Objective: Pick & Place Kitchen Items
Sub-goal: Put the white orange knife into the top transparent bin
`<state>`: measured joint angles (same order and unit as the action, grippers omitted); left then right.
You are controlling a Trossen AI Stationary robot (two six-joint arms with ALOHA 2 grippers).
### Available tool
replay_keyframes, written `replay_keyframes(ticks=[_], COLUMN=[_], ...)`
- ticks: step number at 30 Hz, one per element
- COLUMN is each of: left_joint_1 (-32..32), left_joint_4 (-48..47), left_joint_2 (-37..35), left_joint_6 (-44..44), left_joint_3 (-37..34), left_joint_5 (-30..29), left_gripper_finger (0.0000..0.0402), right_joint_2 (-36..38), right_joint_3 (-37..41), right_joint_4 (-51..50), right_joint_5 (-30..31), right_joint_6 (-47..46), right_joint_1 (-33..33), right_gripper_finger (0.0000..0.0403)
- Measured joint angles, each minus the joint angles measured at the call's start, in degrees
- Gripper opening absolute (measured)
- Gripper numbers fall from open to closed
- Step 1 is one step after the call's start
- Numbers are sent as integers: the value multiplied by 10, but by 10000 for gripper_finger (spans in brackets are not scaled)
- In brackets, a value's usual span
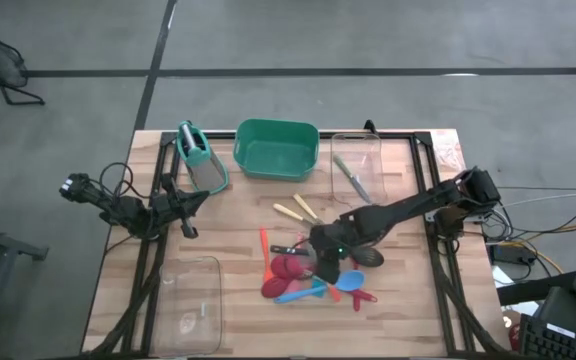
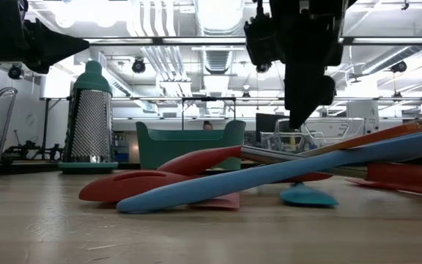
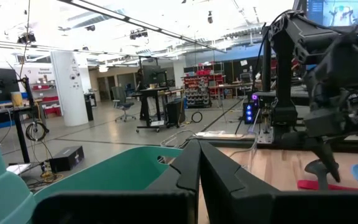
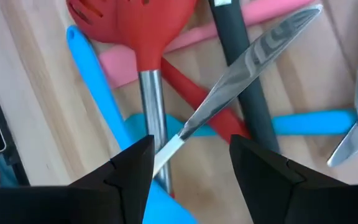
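At the table's left the left gripper waits near the grater, its fingers pressed together on nothing. Behind centre sits the green tub, then a clear bin holding a single utensil. The task's things lie mostly in a crossed heap at front centre — red spoon, blue spoon, pink spatula, a black handle and a knife resting across the lot, with two wooden-handled tools just behind the heap. The right gripper hangs directly over the heap, jaws apart, straddling the knife's pale handle where it crosses the spoon's metal shaft. The risk is a double grab: closing here could pinch spoon and knife together, or nip only the thin handle so the blade swivels and drops on the lift. Because everything overlaps, pulling one piece may drag the blue spoon or scatter its neighbours — possibly off the front edge.
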<state>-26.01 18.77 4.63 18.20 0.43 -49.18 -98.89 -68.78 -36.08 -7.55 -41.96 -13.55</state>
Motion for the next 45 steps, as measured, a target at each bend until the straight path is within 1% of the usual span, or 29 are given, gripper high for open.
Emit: replay_keyframes(ticks=[11, 20, 25, 32, 45], left_joint_1=[0, 0, 0, 0, 0], left_joint_4=[0, -4, -5, -9, -9], left_joint_2=[0, 0, 0, 0, 0], left_joint_6=[0, 0, 0, 0, 0], left_joint_3=[0, 0, 0, 0, 0], left_joint_5=[0, 0, 0, 0, 0], left_gripper_finger=[12, 12, 12, 12, 12], right_joint_2=[-21, -59, -70, -79, -78], right_joint_3=[8, 9, 10, 11, 5], right_joint_4=[24, 31, 41, 49, 48], right_joint_5=[2, 0, 2, 2, 1], right_joint_6=[-87, -116, -117, -106, -83], right_joint_1=[-24, -37, -38, -41, -41], right_gripper_finger=[194, 211, 205, 172, 79])
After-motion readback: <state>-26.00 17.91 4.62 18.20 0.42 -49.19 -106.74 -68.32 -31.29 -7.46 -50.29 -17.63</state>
